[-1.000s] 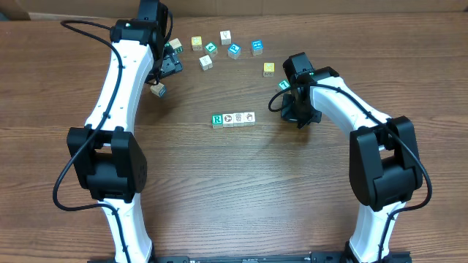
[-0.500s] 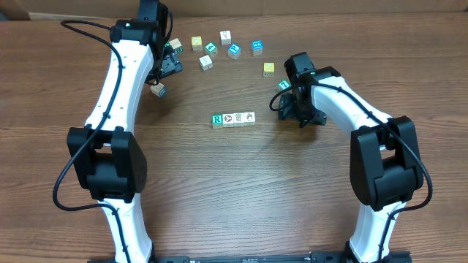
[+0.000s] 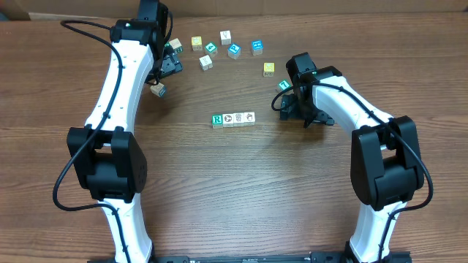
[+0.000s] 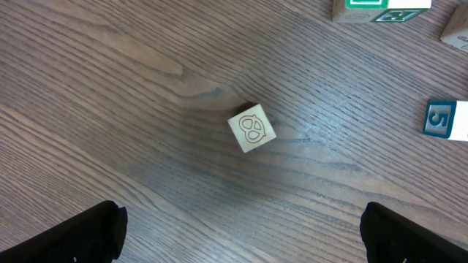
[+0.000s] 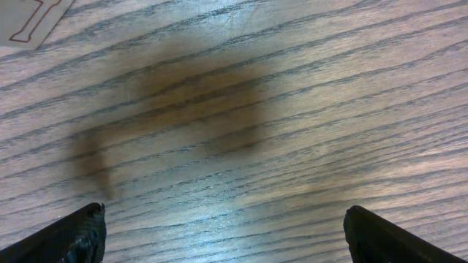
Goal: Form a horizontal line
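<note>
Row (image 3: pixel 234 118) looks light, rigid, easily nudged crooked; pinch any cube by opposite side faces. Left gripper (image 4: pixel 245 237) and right gripper (image 5: pixel 223 234) both gape, empty.

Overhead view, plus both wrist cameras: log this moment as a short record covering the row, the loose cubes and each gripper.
row: four cubes side by side, straight, green R at the end toward the left arm
loose cubes: scattered beyond the row, apart from it
left gripper: open, empty, a lone cube ahead of its fingers
right gripper: open, empty, over bare table
</note>
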